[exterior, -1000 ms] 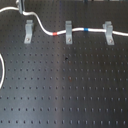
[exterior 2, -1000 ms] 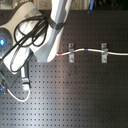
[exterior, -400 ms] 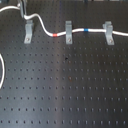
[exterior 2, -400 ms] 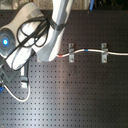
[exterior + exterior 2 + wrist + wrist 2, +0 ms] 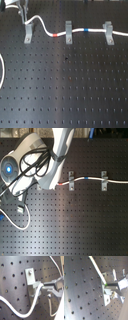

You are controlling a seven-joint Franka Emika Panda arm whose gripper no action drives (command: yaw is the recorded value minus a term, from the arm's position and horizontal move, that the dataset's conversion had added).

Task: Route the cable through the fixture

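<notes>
Where the white cable point(image 5: 75, 34) runs across the black perforated counter point(image 5: 65, 85) in the first exterior view, it already sits in two grey fixtures, the middle clip point(image 5: 67, 32) and the clip at 3 o'clock from it point(image 5: 108, 32). Red band point(image 5: 54, 35) lies just at 9 o'clock of the middle clip, blue band point(image 5: 88, 30) between the two threaded clips. Third clip, the fixture point(image 5: 29, 33) at the first exterior view's left, has the cable arching just at its 1 o'clock side, rising to the pincer point(image 5: 21, 10) at the top edge. Loose cable end curves along the left edge.

First wrist view: pincer point(image 5: 46, 288) fingers pinched narrow on the cable point(image 5: 37, 296) right beside the fixture point(image 5: 31, 282); cable touches the clip's lower lip, whether inside the arch cannot be told.

Second exterior view: arm body point(image 5: 35, 165) hides the fixture and pincer.
</notes>
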